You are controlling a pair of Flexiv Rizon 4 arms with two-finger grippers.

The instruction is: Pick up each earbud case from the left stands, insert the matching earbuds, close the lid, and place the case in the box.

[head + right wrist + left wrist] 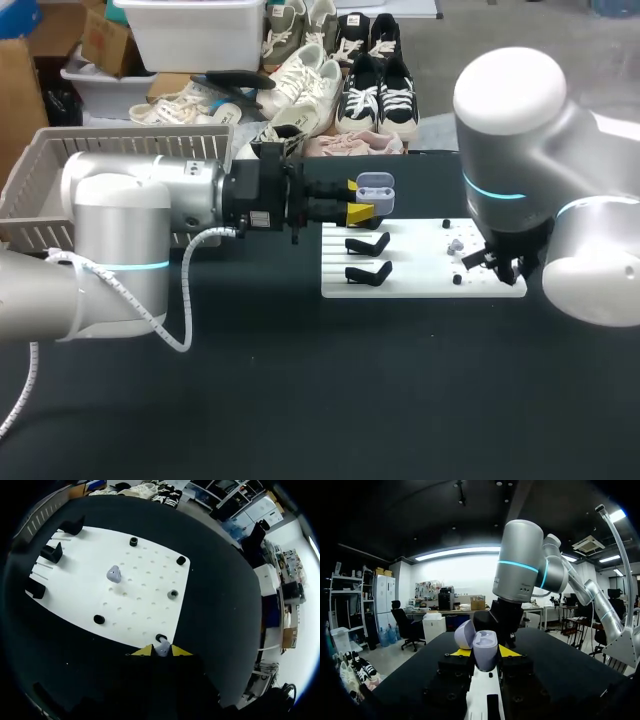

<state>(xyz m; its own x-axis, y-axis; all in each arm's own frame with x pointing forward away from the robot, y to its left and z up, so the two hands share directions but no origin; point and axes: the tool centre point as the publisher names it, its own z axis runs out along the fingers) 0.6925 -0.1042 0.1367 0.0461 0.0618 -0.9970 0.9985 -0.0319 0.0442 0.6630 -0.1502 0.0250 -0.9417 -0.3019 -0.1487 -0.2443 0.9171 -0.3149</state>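
Left jaws gripping open earbud case [377, 192] over far edge of white board [420, 272], right jaws pinching 1 held earbud [161, 650] at board's corner, second earbud [114, 573] in a peg mid-board

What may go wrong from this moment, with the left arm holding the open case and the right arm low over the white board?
1. The open lavender plastic earbud case stands tall between the left gripper's fingers; pushing an earbud in may tilt it.
2. The tiny lavender earbud at the right gripper may slip.
3. A second lavender earbud stands in a peg on the white perforated board; the right gripper may knock it.
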